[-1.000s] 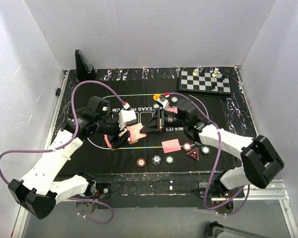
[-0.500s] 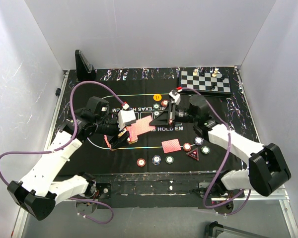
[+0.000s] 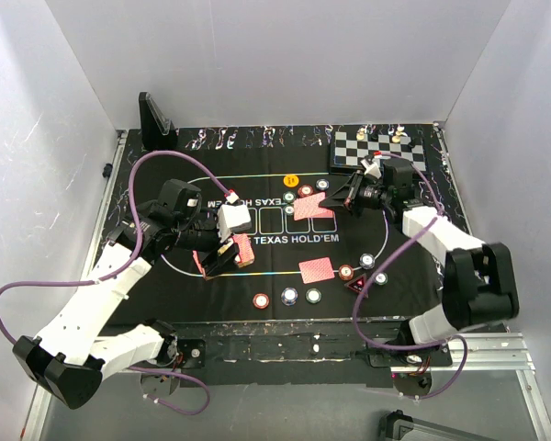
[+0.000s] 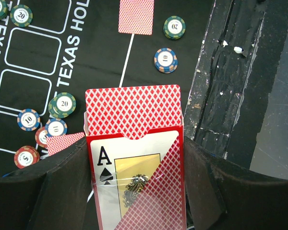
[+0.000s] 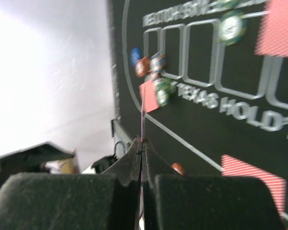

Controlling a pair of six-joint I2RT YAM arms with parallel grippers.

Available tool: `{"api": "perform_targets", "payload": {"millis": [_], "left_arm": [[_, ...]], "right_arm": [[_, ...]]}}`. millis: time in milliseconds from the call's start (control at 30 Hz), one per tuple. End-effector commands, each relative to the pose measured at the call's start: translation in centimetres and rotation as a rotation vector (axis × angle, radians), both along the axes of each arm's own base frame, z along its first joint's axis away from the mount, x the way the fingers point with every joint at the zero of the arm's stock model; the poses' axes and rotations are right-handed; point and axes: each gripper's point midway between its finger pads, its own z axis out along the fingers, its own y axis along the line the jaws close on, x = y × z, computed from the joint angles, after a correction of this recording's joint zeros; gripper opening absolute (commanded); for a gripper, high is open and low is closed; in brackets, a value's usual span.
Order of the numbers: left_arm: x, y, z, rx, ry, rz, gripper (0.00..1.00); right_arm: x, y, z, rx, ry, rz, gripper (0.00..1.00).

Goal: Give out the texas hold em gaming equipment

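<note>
My left jaws are clamped on an open card box [image 4: 134, 182]. Its ace-of-spades front faces my wrist camera, and red-backed cards [image 4: 132, 112] stick out of its top. I hold it over the left part of the black mat [image 3: 266, 188].

My right jaws are pressed together on a single red-backed card [image 3: 309, 208], which shows only edge-on from that wrist. It hangs over the far middle of the mat, just beside a cluster of poker chips [image 3: 305, 191] and near the yellow button [image 3: 291, 179].

Another card [image 3: 317, 269] lies face down towards the near edge of the mat. A row of three chips [image 3: 288, 296] sits nearer me than that card. The red triangular marker [image 3: 356, 286] lies to its right among more chips. The chessboard [image 3: 375, 152] sits at the far right corner of the tabletop.
</note>
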Motion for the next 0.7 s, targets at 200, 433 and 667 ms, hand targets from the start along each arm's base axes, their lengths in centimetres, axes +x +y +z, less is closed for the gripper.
{"api": "perform_targets", "payload": {"millis": [200, 433, 667], "left_arm": [[-0.3, -0.2, 1.2, -0.032, -0.036, -0.019, 0.20], [-0.3, -0.2, 1.5, -0.036, -0.042, -0.018, 0.20], [-0.2, -0.2, 1.8, -0.039, -0.051, -0.021, 0.20]], "right_arm": [[6.5, -4.1, -7.1, -0.321, 0.066, -0.084, 0.01], [8.9, -6.2, -11.4, -0.507, 0.134, -0.134, 0.01], [10.0, -7.9, -13.2, -0.612, 0.167, -0.204, 0.01]]}}
